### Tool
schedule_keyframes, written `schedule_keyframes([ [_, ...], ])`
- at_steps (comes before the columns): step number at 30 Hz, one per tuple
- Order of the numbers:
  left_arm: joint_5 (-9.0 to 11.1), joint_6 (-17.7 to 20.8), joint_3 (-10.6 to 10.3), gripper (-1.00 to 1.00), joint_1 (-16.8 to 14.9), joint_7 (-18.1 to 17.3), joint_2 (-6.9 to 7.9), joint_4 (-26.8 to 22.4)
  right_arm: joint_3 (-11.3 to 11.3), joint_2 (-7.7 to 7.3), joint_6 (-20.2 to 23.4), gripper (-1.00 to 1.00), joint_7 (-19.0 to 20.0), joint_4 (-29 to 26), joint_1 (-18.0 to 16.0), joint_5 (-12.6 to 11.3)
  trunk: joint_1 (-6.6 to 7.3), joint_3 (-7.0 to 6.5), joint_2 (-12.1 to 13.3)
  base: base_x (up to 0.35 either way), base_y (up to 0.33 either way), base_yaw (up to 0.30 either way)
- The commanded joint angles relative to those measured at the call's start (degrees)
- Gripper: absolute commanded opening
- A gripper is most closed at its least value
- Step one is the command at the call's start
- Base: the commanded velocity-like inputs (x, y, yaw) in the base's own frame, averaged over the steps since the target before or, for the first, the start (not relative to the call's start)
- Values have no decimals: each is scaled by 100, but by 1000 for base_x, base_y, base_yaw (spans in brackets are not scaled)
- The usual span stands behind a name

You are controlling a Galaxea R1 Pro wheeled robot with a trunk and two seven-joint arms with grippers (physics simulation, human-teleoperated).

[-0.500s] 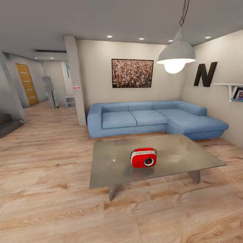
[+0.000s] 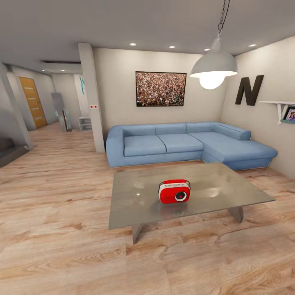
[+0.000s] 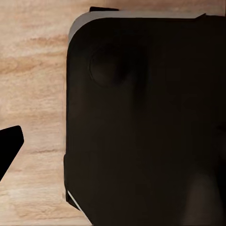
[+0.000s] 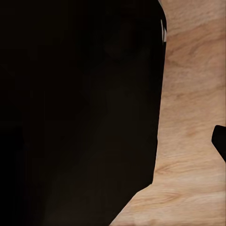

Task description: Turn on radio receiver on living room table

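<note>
The red radio receiver point(image 2: 174, 191) stands upright near the middle of the glossy grey table point(image 2: 135, 200), with its round dark dial facing me. The table sits on the light wood floor point(image 2: 53, 196) of the living room, in front of the blue L-shaped sofa point(image 2: 180, 143). In the left wrist view a black tip point(image 3: 9, 146) pokes in at the picture's edge beside a large dark body point(image 3: 146, 122) over the floor. The right wrist view has a similar black tip point(image 4: 220, 141) beside a dark mass point(image 4: 75, 108). No arm reaches toward the table.
A white dome pendant lamp point(image 2: 214, 65) hangs above the table's far right. A framed crowd picture point(image 2: 160, 89) is on the back wall, and a wall shelf point(image 2: 282, 107) at the right. A pillar point(image 2: 92, 98) stands left of the sofa, with a hallway and a wooden door point(image 2: 32, 102) beyond.
</note>
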State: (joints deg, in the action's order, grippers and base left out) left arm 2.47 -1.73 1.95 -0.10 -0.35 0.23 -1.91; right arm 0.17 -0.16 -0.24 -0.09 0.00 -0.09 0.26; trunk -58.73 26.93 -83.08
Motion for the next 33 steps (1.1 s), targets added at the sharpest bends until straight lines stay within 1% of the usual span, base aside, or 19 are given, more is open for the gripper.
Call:
schedule_keyframes([
  [1, 33, -10, 5, 100, 0, 0, 3, -6, 0, 0, -1, 100, 0, 0, 0, 0, 0, 0, 0, 0, 0, 0],
  [8, 105, -42, 22, 100, -3, 0, 11, -26, 1, -1, -2, 100, 0, 0, 0, 1, 0, 0, 0, 0, 0, 0],
  [33, 114, -55, 25, 100, -5, 0, 9, -29, -3, -2, -2, 100, -3, 0, 0, -8, 0, 0, 0, 0, 0, 0],
])
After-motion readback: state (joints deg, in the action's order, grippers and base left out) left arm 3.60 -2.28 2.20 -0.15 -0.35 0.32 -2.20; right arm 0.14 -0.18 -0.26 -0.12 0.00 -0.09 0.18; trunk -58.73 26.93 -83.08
